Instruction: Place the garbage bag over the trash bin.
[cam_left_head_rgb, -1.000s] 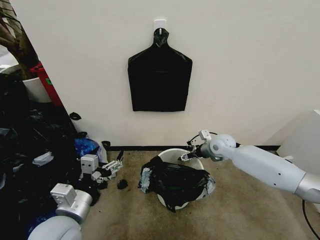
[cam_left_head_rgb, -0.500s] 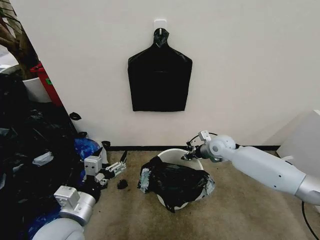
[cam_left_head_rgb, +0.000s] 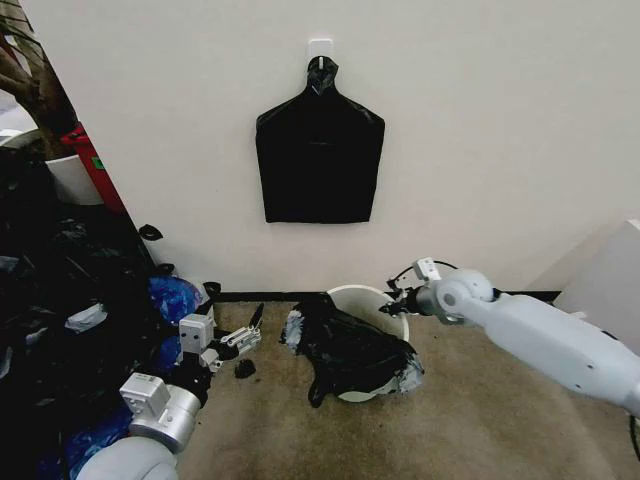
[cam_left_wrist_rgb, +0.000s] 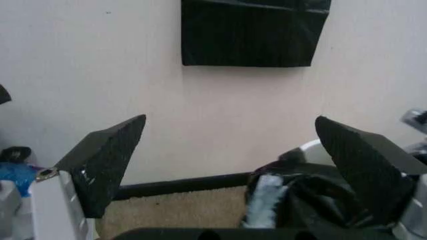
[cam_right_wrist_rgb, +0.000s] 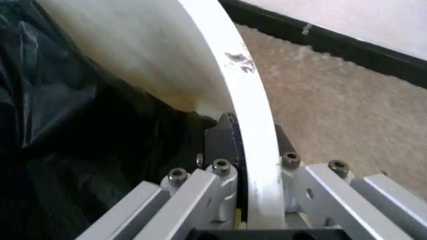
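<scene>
On beige carpet below a white wall, the right pincer is clamped on the stiff, light trash bin rim, the left pincer gapes nearby, and the floppy, slippery garbage bag looks best gathered at its loose hem.

Even, soft indoor light; left wrist view blurry.

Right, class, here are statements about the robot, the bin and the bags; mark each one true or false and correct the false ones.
1. The right gripper has its jaws clamped on the rim of the trash bin. True.
2. The left gripper is holding the garbage bag. False: its jaws are open and empty, beside the bin.
3. The garbage bag covers the whole rim. False: the rim's far part is bare white.
4. A flat black bag pack hangs on the wall above the bin. True.
5. The bin stands on a table. False: it stands on the carpet.
</scene>
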